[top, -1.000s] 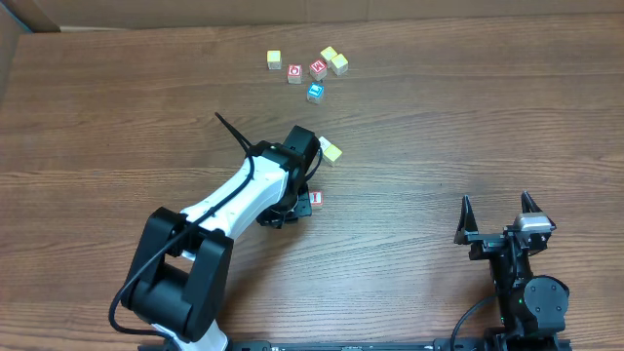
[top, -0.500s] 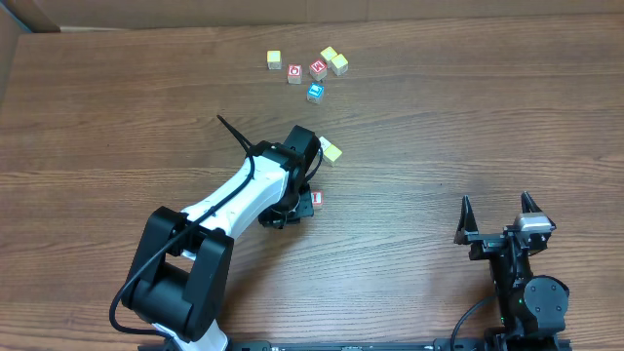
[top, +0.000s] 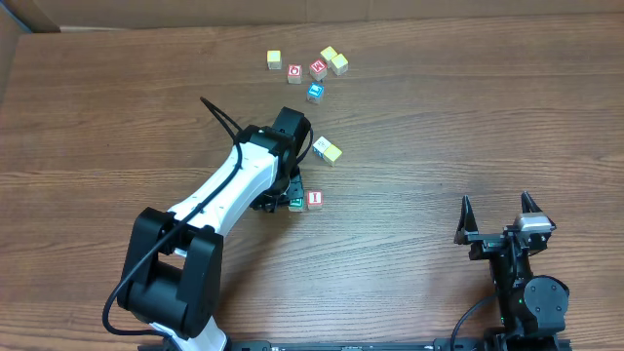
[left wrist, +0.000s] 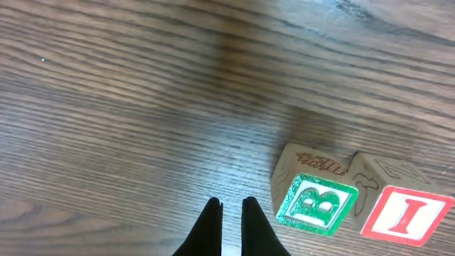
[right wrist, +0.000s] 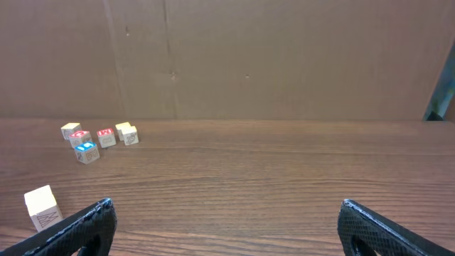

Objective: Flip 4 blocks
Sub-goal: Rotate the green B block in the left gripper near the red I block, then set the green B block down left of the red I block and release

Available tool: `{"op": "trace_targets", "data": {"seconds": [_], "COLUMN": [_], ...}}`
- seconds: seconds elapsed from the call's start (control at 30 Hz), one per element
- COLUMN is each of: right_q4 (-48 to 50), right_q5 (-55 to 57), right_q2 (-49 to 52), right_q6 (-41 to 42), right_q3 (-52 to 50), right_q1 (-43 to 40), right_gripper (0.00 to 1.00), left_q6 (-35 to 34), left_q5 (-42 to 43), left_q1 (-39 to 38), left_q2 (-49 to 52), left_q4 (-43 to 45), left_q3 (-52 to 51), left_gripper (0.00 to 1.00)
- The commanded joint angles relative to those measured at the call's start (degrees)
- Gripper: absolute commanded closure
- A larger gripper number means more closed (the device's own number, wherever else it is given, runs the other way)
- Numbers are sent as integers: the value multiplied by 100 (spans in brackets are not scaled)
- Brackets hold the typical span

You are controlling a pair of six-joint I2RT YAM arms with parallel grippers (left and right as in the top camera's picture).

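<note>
Resting just right of the clenched, empty left claw (left wrist: 229, 208), the green B block (left wrist: 313, 203) is judged light, rigid, smooth wood, best pinched across its pale opposite sides.

Green B block (top: 295, 205) mostly tucked under the left arm (top: 234, 190) from overhead, left gripper (left wrist: 231, 208) and right gripper (right wrist: 226, 208) both cut off by their pictures' bottom edges, blue-faced block (right wrist: 86, 151) too small to read.

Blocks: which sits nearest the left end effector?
The green B block, right beside the shut left end effector; the red I block sits beyond it, the rest farther off.
</note>
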Motion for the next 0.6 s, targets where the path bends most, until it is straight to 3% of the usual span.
{"op": "trace_targets", "data": {"seconds": [0.0,0.57], "right_q4": [39,39], "right_q5": [-24,-24], "right_q2": [-39,-39], "right_q6": [-9,-9], "right_q3": [-59,-59], "right_q1": [-17,-17], "right_gripper": [0,0], "left_q6": [66,-83], "left_q5": [-157,216], "left_q1": [-37,-52], "left_q2": [9,20], "left_q4": [48,540], "left_q3": [-157,-516], "left_gripper": [96,96]}}
